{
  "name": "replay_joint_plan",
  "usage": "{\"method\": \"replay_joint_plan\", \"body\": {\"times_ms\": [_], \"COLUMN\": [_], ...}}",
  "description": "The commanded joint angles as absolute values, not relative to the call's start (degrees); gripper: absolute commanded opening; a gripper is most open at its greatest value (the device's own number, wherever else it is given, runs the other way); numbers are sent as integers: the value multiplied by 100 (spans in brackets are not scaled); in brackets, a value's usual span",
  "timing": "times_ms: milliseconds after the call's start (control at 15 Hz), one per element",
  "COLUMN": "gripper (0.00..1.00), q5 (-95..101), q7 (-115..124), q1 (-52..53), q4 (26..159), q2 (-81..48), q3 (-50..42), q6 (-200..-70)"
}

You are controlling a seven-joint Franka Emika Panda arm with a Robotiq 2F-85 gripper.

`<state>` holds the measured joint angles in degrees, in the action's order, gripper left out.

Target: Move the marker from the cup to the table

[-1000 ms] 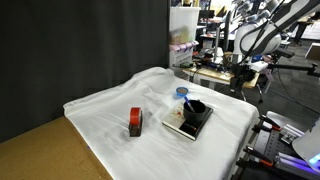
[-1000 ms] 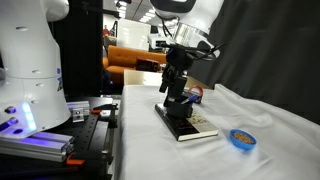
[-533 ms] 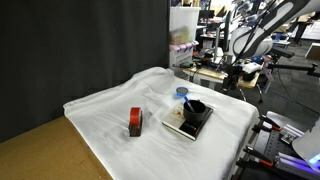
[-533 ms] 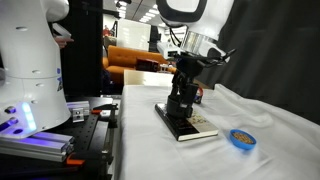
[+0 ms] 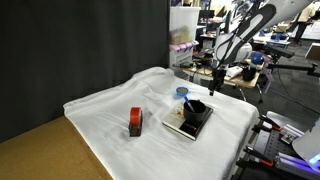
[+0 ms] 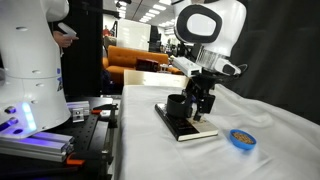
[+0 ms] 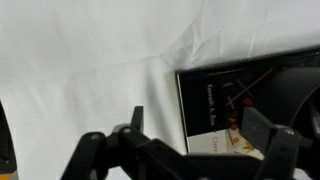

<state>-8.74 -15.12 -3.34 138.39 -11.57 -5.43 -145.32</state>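
A black cup (image 5: 196, 106) stands on a dark book (image 5: 188, 124) on the white cloth; both also show in an exterior view, the cup (image 6: 178, 103) on the book (image 6: 190, 128). A blue marker stands in the cup. My gripper (image 5: 215, 88) hangs just beside the cup, above the book's edge (image 6: 203, 112). In the wrist view its fingers (image 7: 198, 125) are wide apart with nothing between them, over the book cover (image 7: 215, 100).
A blue bowl (image 5: 182, 92) lies on the cloth near the book, also seen in an exterior view (image 6: 240, 138). A red tape roll (image 5: 135, 122) stands toward the middle of the table. A white robot base (image 6: 30, 70) and lab benches stand beyond the table's edge.
My gripper has moved sideways over the table and a little lower, to beside the cup. The cup, book and other things have not moved.
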Motion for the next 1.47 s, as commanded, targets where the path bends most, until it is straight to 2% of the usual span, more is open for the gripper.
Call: {"method": "replay_joint_plan", "body": {"times_ms": [0,867,1400], "gripper": [100,100,100], "q5": [-820,-676,-1047], "q7": [-1470,-1563,-2001], "q1": [-475,-578,-603], "q4": [13808,13245,12811], "q2": [-1187,-1494,-1521], "q3": [-410,-416,30], "q6": [-14526,-14438,-14417]}}
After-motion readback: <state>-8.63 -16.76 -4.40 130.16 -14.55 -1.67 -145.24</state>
